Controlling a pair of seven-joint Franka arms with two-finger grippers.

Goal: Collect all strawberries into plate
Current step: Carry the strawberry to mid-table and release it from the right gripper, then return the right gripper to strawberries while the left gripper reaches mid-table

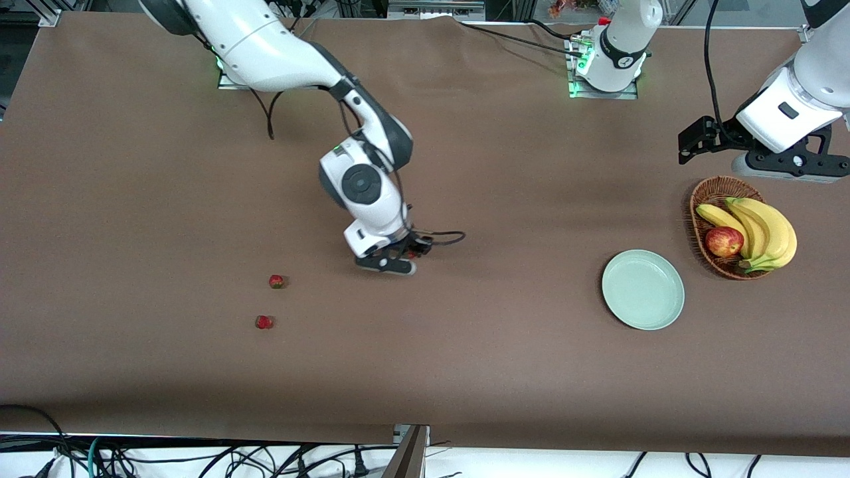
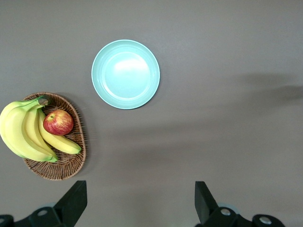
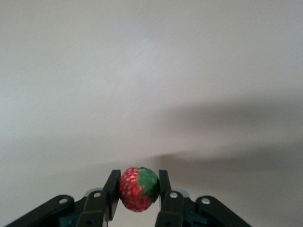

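My right gripper (image 1: 412, 253) is shut on a strawberry (image 3: 138, 189) and holds it over the middle of the table. In the front view only a speck of that berry (image 1: 411, 253) shows between the fingers. Two more strawberries (image 1: 276, 281) (image 1: 264, 322) lie on the table toward the right arm's end. The mint-green plate (image 1: 643, 289) is empty toward the left arm's end; it also shows in the left wrist view (image 2: 125, 74). My left gripper (image 2: 139, 203) is open and waits high above the table beside the basket.
A wicker basket (image 1: 708, 199) with bananas (image 1: 764, 229) and a red apple (image 1: 724, 241) stands beside the plate, farther from the front camera. It also shows in the left wrist view (image 2: 66, 165). Cables hang past the table's near edge.
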